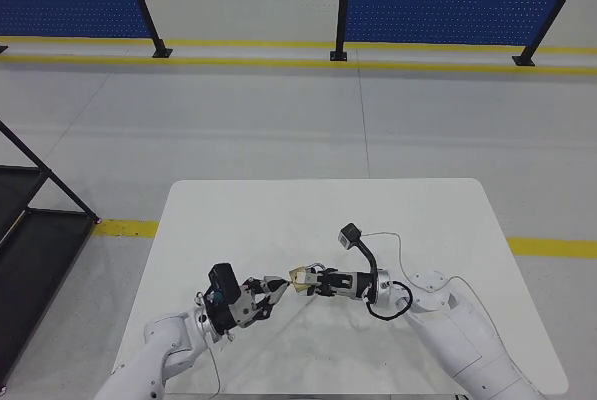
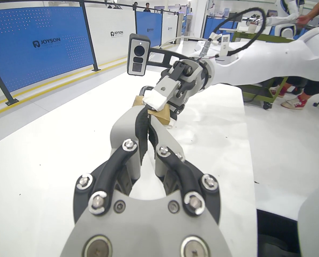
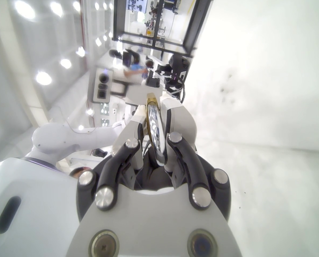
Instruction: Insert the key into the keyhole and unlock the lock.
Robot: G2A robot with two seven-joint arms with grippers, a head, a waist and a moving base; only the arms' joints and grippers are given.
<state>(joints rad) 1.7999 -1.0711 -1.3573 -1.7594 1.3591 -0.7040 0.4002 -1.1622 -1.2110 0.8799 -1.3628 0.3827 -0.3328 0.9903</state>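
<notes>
A brass padlock (image 1: 299, 279) is held above the white table (image 1: 398, 215), between both grippers. My right gripper (image 1: 312, 283) is shut on its body; in the left wrist view its white-taped fingertips (image 2: 156, 102) clamp the brass block (image 2: 163, 117), with the steel shackle (image 2: 144, 89) sticking out behind. In the right wrist view the padlock (image 3: 154, 124) stands edge-on between the fingers. My left gripper (image 2: 146, 114) is shut, its tips against the padlock's end face. A thin key sits between its black pads (image 2: 142, 132), mostly hidden. The keyhole is covered.
The right arm's wrist camera (image 2: 138, 54) juts out just above the padlock. A black metal rack (image 1: 18, 250) stands left of the table. Blue barrier panels (image 1: 58, 18) line the far floor. Bare tabletop lies beyond and beside the grippers.
</notes>
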